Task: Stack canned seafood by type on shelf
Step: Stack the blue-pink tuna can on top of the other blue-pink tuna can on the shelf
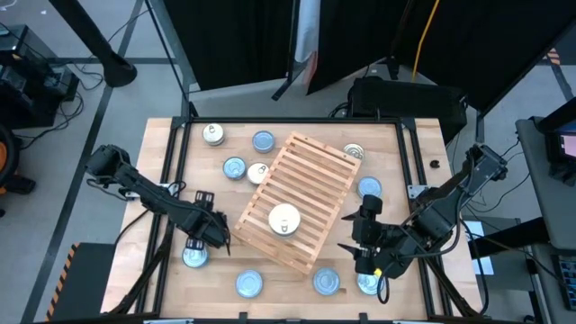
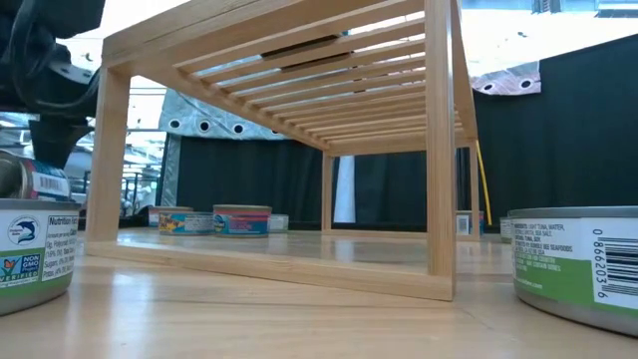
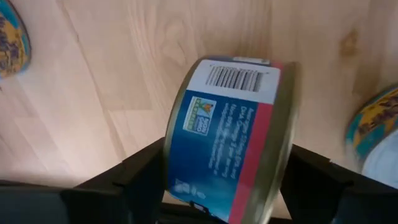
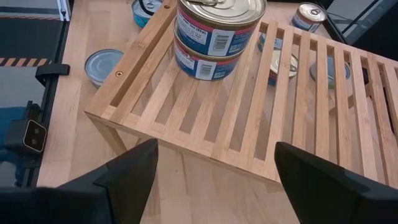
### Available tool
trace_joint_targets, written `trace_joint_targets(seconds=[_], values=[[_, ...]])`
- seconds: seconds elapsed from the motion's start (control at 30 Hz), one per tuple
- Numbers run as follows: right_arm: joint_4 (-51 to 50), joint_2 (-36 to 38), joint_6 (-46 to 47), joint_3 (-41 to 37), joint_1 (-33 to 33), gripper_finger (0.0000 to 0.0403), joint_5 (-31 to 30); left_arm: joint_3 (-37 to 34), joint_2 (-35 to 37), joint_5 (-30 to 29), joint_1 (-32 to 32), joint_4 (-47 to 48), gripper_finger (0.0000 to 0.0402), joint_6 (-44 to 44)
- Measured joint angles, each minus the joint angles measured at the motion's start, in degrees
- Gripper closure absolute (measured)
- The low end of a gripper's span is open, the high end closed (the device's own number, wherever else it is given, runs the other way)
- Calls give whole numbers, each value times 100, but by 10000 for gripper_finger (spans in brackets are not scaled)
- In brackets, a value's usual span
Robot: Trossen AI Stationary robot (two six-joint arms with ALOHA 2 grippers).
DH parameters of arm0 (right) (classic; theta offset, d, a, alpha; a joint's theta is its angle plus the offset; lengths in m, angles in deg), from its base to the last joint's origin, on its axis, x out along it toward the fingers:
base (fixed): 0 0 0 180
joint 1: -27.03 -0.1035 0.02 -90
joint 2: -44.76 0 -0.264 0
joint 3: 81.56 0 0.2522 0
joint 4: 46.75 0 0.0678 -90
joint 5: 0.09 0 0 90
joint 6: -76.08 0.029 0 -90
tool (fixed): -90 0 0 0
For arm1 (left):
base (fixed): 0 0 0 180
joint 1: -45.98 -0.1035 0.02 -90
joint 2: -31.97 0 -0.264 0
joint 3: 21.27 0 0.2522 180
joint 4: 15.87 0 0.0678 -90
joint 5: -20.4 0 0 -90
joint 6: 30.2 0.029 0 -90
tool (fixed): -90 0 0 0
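The left gripper (image 1: pixel 209 229) is clamped on a blue-and-red tin (image 3: pixel 230 137), held on edge with its flat faces between the fingers, low over the surface (image 1: pixel 297 288) at about 8 o'clock from the shelf (image 1: pixel 297 200); the left wrist view shows the barcode side turned up and bare wood beneath it.

The relation that matters: the stack of two tins (image 1: pixel 284 219) stands on the shelf's near part, at roughly 3 o'clock from the left gripper, with only the shelf's near-left rim between them; the left arm is plainly the nearer carrier, since it already has a tin. The stacked labels show the same red and blue, so the held tin probably belongs there; it would need to be turned flat, raised above the stack's top, and brought in over the rim.

The shelf's long axis runs from about 7 to 1 o'clock across the surface, slats across that line; most of its top beyond the stack is open.

The right gripper (image 1: pixel 364 241) waits spread wide and empty at about 4 o'clock from the shelf, fingers pointed toward it.

Loose tins lie around the edges: a blue-topped tin (image 1: pixel 194 256) just beside the left gripper at its 7 o'clock, others along the near edge (image 1: pixel 249 284) and on the far side (image 1: pixel 213 134); the lift path toward the shelf looks free of them, though the neighbour at 7 o'clock leaves little room to back away.
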Motion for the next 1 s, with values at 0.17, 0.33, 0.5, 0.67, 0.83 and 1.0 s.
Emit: trace_joint_targets(seconds=[0.17,0.33,0.5,0.67,0.83,1.0], values=[[-2,0,-2,0,0,90,0,39,7,36,151,66,186,-166],[-2,0,-23,0,0,90,-12,362,-2,-210,375,845,212,-732],[0,0,-57,0,4,90,-59,1067,-2,-380,647,1798,212,-1317],[141,0,-165,0,4,90,-59,2310,-2,-388,927,2251,212,-1385],[956,0,-964,0,4,90,-58,3825,2,-453,981,2199,212,-1068],[1801,0,-1933,2,4,90,-57,5065,4,-1002,884,1507,212,82]])
